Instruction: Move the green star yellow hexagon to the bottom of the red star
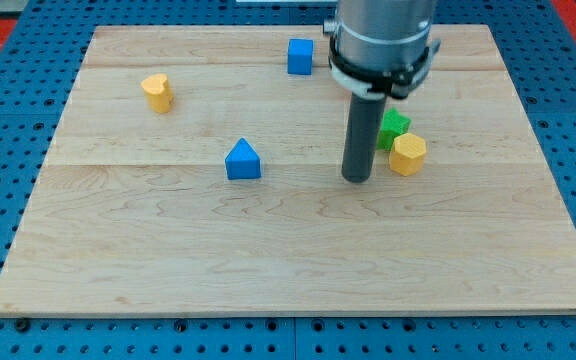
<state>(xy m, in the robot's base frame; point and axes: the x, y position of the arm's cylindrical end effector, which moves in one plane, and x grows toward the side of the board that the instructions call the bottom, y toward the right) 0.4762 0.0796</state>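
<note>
Pincer there is none on my arm; it ends in a plain dark rod, so nothing is clenched or grasped, and my tip (357,179) simply rests on the wooden surface (298,270) a little right of the frame's centre. No container shows on the board, only loose blocks. The arm's grey housing (383,40) comes down from the upper right of the frame, and the rod stands upright beneath it.

Just beside my tip, on the view's right, sits the yellow hexagon (408,154), close but with a thin gap showing. The green star (394,124) lies touching the hexagon at its upper left, partly hidden behind the rod. I cannot see a red star anywhere in the frame.

Left of my tip, near the middle, is a blue triangle (243,160). A blue cube (300,56) sits near the top edge, left of the housing. A yellow heart-like block (156,91) lies well apart in the upper left.
</note>
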